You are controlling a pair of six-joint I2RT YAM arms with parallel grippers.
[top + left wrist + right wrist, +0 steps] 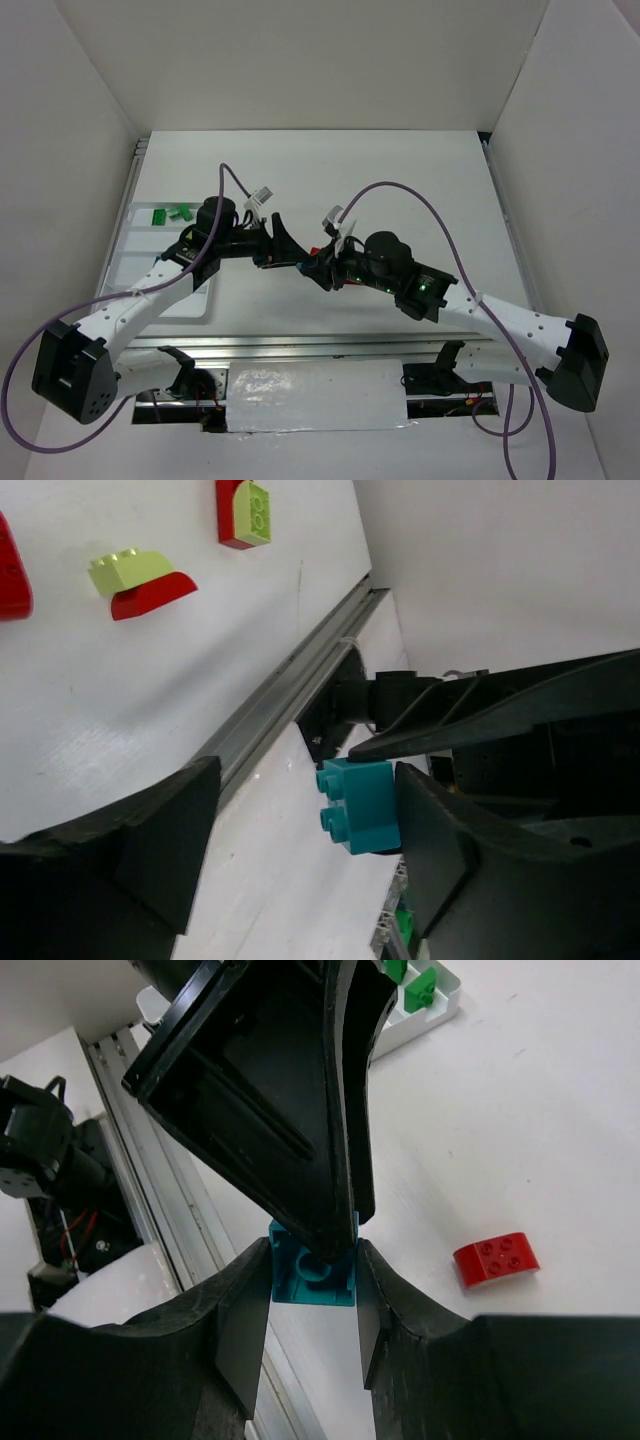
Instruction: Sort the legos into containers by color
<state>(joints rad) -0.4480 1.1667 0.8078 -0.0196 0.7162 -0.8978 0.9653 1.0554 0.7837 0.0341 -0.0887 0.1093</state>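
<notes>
Your right fingers clamp the teal brick. Your left fingers stand spread astride it, brick close beside one, well clear of the other.

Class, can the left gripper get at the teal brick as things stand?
Probably yes: the teal brick, pinched by the right gripper, sits inside the open left gripper, nothing blocking.

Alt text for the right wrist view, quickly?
The right gripper pinches a teal brick, with a finger of the left gripper reaching down over it. A red brick lies on the table at right; green bricks sit in the white tray at top.
</notes>
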